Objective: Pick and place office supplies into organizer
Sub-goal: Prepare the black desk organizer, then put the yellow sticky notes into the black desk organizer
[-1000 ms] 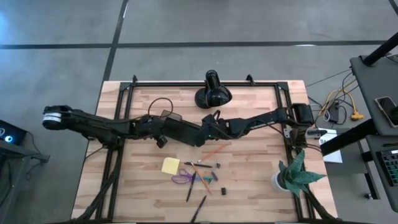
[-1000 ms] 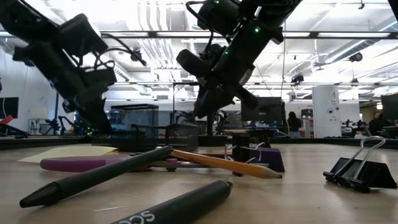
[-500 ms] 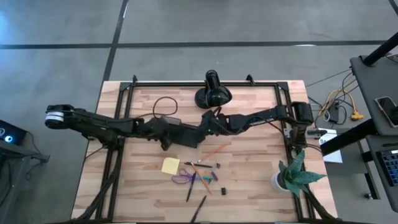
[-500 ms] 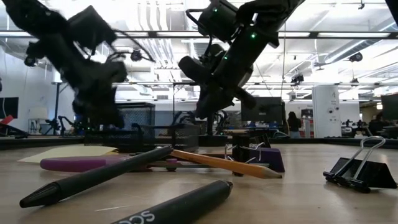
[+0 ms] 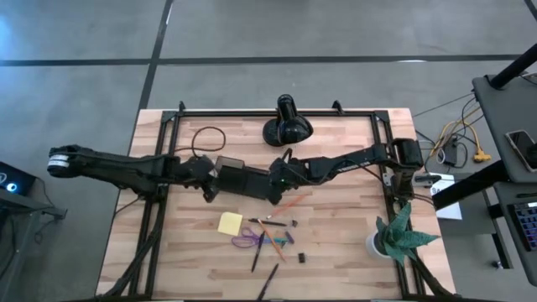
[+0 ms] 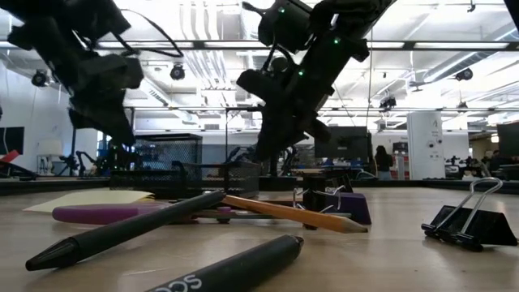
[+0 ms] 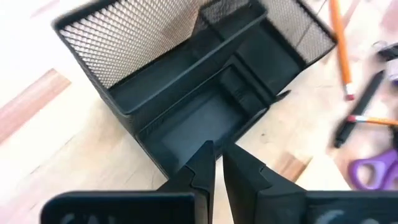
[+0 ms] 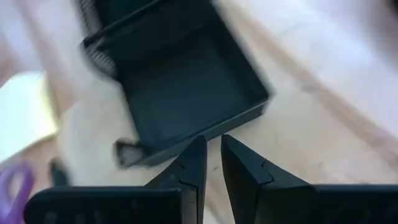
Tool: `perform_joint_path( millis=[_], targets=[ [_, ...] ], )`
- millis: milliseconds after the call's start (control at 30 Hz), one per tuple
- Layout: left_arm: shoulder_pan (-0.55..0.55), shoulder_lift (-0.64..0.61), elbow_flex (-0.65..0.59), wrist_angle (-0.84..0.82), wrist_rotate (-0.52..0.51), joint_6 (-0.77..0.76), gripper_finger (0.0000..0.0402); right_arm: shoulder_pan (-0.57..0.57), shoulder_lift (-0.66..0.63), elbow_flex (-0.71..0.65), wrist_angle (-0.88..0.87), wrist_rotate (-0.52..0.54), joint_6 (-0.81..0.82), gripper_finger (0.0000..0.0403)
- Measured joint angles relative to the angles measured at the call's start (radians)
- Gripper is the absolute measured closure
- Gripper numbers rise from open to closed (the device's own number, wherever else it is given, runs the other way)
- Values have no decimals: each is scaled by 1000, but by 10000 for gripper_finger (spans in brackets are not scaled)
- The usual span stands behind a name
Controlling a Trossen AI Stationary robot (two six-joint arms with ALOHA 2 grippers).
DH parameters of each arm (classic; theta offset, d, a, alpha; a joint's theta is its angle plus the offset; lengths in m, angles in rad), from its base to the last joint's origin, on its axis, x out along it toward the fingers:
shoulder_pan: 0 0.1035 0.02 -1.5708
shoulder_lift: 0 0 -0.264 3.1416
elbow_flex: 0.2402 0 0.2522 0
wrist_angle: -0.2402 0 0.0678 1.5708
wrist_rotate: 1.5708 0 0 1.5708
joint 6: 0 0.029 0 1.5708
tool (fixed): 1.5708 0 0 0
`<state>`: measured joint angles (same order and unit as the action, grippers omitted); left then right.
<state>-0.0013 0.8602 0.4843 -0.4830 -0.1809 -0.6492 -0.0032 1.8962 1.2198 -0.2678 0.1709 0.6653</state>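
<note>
Task was barely begun, if at all. The organizer [image 7: 205, 93] sat mid-table between the two arm tips, and every compartment visible in the wrist views was empty: nothing placed yet, as far as shown.

Supplies all lay loose on the wood in front of the organizer, a cluster near the front edge: yellow sticky pad [image 5: 230, 223], purple scissors [image 5: 246, 242], orange pencil [image 5: 289, 202], a second orange pencil [image 6: 284, 213] lying across the scissors, black pens [image 5: 268, 280], two small dark binder clips [image 5: 301, 257]. In the low view a large binder clip [image 6: 469, 223] stood upright off to one side, apart from the rest.

Left gripper [image 7: 217, 163] hovered just over the organizer's near edge, fingers nearly together, holding nothing. Right gripper [image 8: 209, 160] hung over the organizer's opposite rim, fingers likewise pinched close and empty. Neither was touching a supply.

Black lamp [image 5: 285, 126] at the back edge and potted plant [image 5: 394, 235] at the right front corner were not part of the job.

Left to do, by my read: basically everything. Each item needed picking and dropping in. Both grippers would need to spread their fingers and shift toward the cluster first. Flat pad and thin pencils looked like the awkward picks.
</note>
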Motion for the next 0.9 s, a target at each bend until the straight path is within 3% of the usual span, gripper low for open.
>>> perform_joint_path(
  millis=[167, 400, 667, 800, 900],
  targets=[
    [0, -96, 0, -6, -40, 0, 388, -26, 49, 0, 12, -72, 11, 360],
    [0, -166, 0, -6, -107, 0, 388, -74, 89, -1, 30, -54, 8, 360],
    [0, -164, 0, -7, -118, 9, 388, -131, 81, -1, 286, -14, -71, 360],
    [0, -149, 1, -28, -110, 25, 388, -136, 53, -1, 240, -11, -7, 360],
    [-1, -141, 1, -52, -48, 54, 388, -121, 21, -1, 165, -12, 25, 360]
  ],
)
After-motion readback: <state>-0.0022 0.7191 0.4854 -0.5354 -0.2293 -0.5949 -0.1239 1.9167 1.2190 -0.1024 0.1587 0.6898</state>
